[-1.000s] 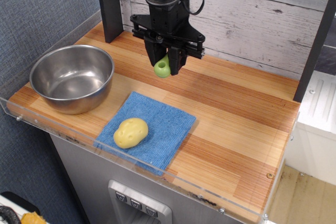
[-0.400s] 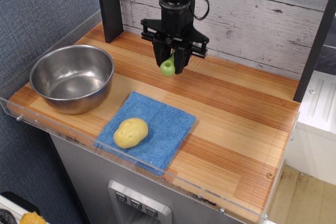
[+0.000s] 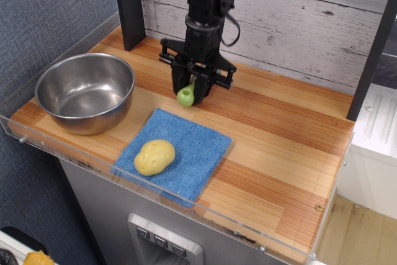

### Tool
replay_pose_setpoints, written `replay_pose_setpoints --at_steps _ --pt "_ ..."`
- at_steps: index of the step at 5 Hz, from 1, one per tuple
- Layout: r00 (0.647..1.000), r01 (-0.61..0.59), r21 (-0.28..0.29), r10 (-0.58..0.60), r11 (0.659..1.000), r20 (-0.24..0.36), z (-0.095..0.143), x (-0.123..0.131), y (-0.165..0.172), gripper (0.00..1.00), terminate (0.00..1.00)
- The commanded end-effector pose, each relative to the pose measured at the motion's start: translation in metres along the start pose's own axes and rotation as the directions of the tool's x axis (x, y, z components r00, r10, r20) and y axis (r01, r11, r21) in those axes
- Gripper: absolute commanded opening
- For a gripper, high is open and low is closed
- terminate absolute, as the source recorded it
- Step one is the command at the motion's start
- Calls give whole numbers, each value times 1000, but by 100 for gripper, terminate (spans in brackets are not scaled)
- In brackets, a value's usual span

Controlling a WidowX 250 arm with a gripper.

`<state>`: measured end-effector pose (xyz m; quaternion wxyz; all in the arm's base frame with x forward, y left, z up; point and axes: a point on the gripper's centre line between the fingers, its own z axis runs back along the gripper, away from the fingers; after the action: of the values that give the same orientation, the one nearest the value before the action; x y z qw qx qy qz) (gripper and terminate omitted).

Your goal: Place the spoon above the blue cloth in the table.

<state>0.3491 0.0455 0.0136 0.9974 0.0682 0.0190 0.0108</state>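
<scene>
My gripper (image 3: pixel 191 93) is shut on the spoon (image 3: pixel 185 96), whose lime-green handle end with a hole sticks out below the fingers; its grey head is hidden between them. The spoon hangs low over the table (image 3: pixel 279 128), just behind the far edge of the blue cloth (image 3: pixel 186 147). I cannot tell whether the handle touches the wood. The cloth lies flat near the front edge of the table.
A yellow potato (image 3: pixel 154 156) lies on the left part of the cloth. A steel bowl (image 3: pixel 85 92) stands at the left. A black post (image 3: pixel 129 5) rises at the back left. A clear acrylic rim (image 3: pixel 155 200) runs along the front edge.
The gripper with the spoon has moved down and a little toward the front left, from well above the table to just behind the cloth. Cloth, potato and bowl have not moved.
</scene>
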Motion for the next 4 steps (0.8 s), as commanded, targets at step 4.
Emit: replay_pose_setpoints --at_steps 4 --pt "979 8 -43 1 999 205 75 -29 -11 100 0"
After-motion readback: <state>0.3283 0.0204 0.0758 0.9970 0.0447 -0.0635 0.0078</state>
